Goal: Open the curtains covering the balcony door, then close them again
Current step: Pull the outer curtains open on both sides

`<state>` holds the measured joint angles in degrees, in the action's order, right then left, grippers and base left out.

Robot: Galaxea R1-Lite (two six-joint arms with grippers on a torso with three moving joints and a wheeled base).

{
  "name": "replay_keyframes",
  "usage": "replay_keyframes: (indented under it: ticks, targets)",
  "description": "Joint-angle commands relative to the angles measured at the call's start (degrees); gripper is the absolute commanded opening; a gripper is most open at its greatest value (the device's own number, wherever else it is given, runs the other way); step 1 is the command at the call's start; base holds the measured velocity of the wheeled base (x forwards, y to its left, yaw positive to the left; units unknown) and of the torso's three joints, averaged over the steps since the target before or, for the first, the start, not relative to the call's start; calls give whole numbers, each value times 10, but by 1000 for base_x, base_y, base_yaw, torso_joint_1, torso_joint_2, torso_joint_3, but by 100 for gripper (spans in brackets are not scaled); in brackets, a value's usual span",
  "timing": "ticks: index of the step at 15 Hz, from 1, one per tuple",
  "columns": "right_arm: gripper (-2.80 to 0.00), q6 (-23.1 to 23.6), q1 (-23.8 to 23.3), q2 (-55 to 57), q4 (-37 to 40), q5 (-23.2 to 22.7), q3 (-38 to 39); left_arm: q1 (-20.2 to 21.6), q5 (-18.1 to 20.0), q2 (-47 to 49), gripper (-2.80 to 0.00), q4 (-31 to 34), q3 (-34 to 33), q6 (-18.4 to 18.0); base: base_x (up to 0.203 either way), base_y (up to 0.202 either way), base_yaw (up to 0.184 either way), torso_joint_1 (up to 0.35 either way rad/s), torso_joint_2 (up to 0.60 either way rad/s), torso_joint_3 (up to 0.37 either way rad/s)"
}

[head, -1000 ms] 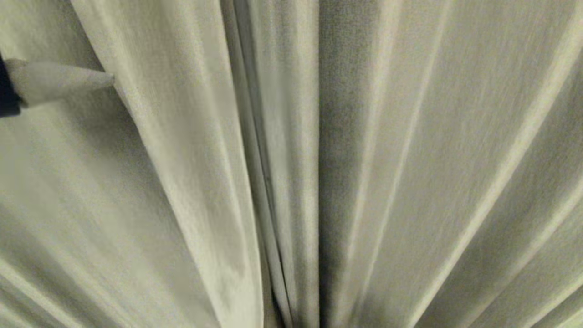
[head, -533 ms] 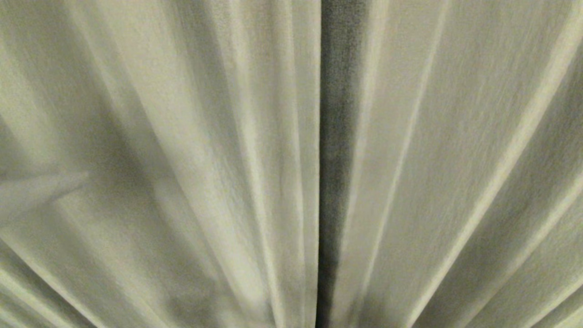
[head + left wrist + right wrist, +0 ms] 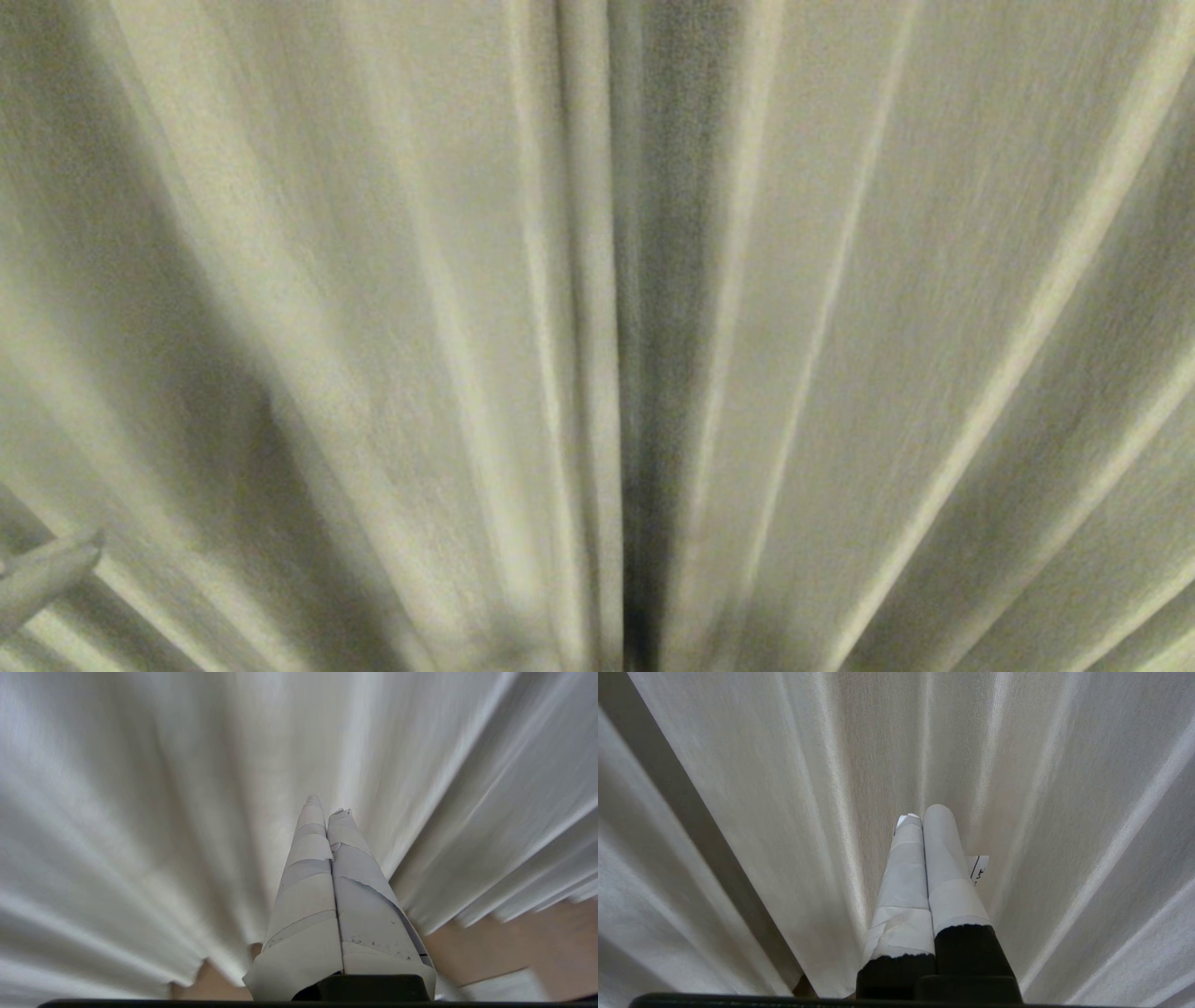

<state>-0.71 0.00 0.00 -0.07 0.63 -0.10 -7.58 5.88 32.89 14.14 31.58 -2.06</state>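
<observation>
Cream-white pleated curtains [image 3: 373,280] fill the head view, and their two panels meet at a dark fold [image 3: 644,373] near the middle. The balcony door is hidden behind them. My left gripper [image 3: 93,543] pokes in at the lower left corner, low in front of the left panel. In the left wrist view my left gripper [image 3: 327,808] is shut with nothing between its taped fingers, pointing at the curtains [image 3: 140,788] near their hem. My right gripper [image 3: 920,812] is also shut and empty, aimed at the curtains [image 3: 784,788] close in front of it.
Beige floor [image 3: 504,942] shows below the curtain hem in the left wrist view, with a pale strip [image 3: 500,987] lying along it. A small paper tag [image 3: 979,868] sticks out beside the right gripper's finger.
My left gripper has dropped from the upper left of the head view to the lower left corner. The left panel's folds have swung and its inner edge has shifted sideways. The right gripper has stayed still.
</observation>
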Motion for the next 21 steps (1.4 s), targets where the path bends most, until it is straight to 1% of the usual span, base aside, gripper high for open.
replay_keyframes:
  ticks: [1,3,4,5,6,7,8,9,11,12,13,14,15,16,17,18,19,20,21]
  targets:
    - [-280,0,0,1,0,0,0,30,2,-92,-280,0,-61,-33,0,0,0,0,0,0]
    - [-280,0,0,1,0,0,0,114,15,-136,-280,-12,-104,-89,0,0,0,0,0,0]
    - [-280,0,0,1,0,0,0,149,36,-156,-280,-35,-142,-108,0,0,0,0,0,0]
    - [-280,0,0,1,0,0,0,161,57,-163,-280,-70,-182,-116,0,0,0,0,0,0]
    - [-280,0,0,1,0,0,0,166,69,-166,-280,-111,-225,-121,0,0,0,0,0,0]
    - [-280,0,0,1,0,0,0,168,75,-168,-280,-162,-274,-123,0,0,0,0,0,0]
    - [-280,0,0,1,0,0,0,168,75,-170,-280,-225,-307,-127,0,0,0,0,0,0]
    - [-280,0,0,1,0,0,0,166,66,-171,-280,-244,-316,-130,0,0,0,0,0,0]
    - [-280,0,0,1,0,0,0,159,9,-172,-280,-223,-316,-135,0,0,0,0,0,0]
    - [-280,0,0,1,0,0,0,155,-12,-172,-280,-213,-316,-136,0,0,0,0,0,0]
    - [-280,0,0,1,0,0,0,140,-26,-172,-280,-198,-316,-136,0,0,0,0,0,0]
    - [-280,0,0,1,0,0,0,113,-30,-172,-280,-179,-316,-131,0,0,0,0,0,0]
    - [-280,0,0,1,0,0,0,71,-31,-172,-280,-171,-316,-120,0,0,0,0,0,0]
    - [-280,0,0,1,0,0,0,39,-32,-170,-280,-167,-316,-109,0,0,0,0,0,0]
    - [-280,0,0,1,0,0,0,29,-32,-171,-280,-163,-316,-101,0,0,0,0,0,0]
    - [-280,0,0,1,0,0,0,43,-33,-185,-280,-162,-316,-98,0,0,0,0,0,0]
    - [-280,0,0,1,0,0,0,75,-33,-195,-280,-164,-316,-97,0,0,0,0,0,0]
    - [-280,0,0,1,0,0,0,93,-33,-198,-280,-168,-316,-99,0,0,0,0,0,0]
    - [-280,0,0,1,0,0,0,91,-33,-211,-280,-165,-316,-98,0,0,0,0,0,0]
